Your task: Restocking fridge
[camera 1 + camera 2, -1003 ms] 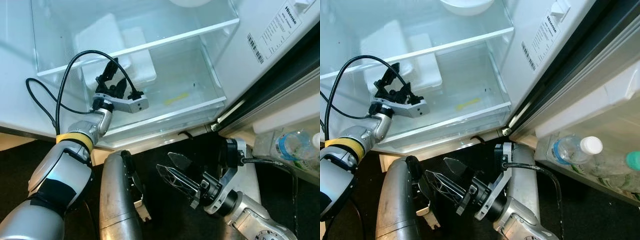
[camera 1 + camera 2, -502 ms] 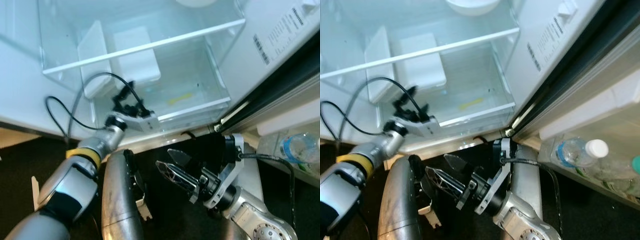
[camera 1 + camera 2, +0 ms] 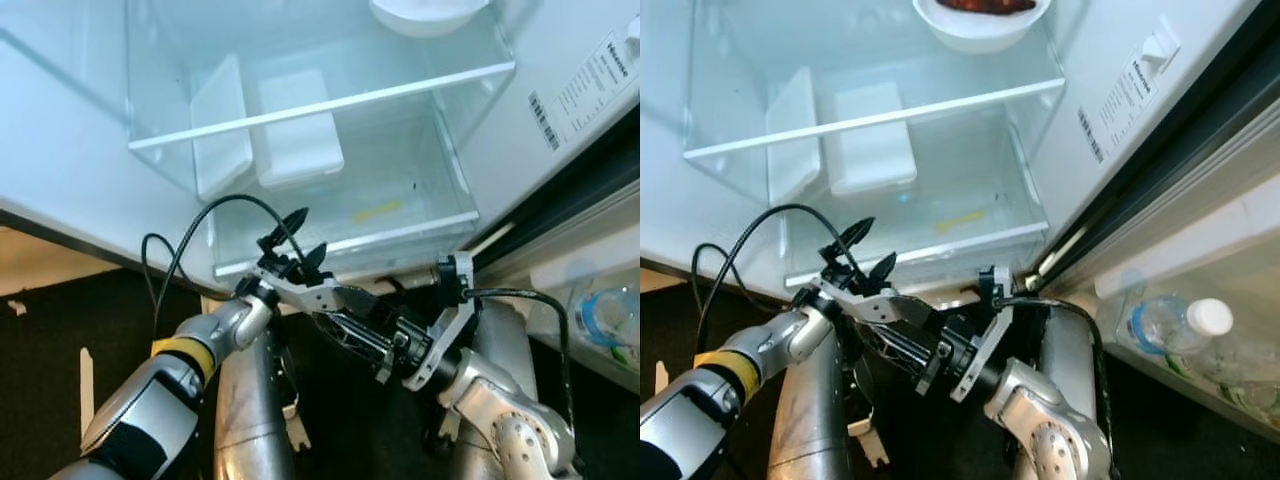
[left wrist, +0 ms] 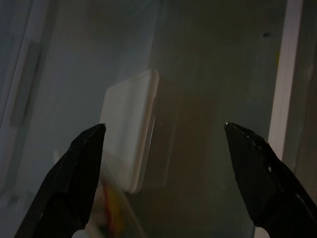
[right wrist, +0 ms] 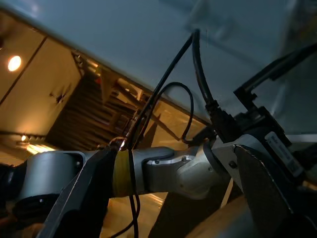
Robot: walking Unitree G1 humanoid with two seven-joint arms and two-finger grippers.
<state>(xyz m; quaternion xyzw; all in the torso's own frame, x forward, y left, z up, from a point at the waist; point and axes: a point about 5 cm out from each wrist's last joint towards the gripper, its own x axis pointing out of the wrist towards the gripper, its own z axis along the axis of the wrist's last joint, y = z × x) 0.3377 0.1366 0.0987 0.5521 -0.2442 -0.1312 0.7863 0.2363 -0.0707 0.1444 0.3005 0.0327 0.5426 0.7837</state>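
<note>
Left eye view: we see our left gripper [image 3: 300, 232] pulled back out of the fridge [image 3: 90, 180], its two black fingers spread wide and holding nothing, poised just outside the front lip of the bottom drawer [image 3: 340, 215] at about 6 o'clock from the glass shelf [image 3: 330, 100]. A second ago that same gripper was reaching well inside the lower compartment, close to the two white boxes; half a second ago it was already on its way out. The whole scene has also slid downward in our view since then, which we put down to our head moving, not the fridge.

Both white boxes [image 3: 297, 140] now sit at the back of the compartment under the shelf, one lying flat, the other [image 3: 220, 128] standing on edge at its 9 o'clock. A white bowl [image 3: 980, 20] rests on the shelf above, at 12 o'clock. Our right gripper [image 3: 350, 335] waits low in front of the fridge, jaws wide and empty, with our left arm crossing before it. Bottles [image 3: 1170, 325] stand in the door rack at 3 o'clock.

We judge this placement finished, and the next item must be fetched from elsewhere.
</note>
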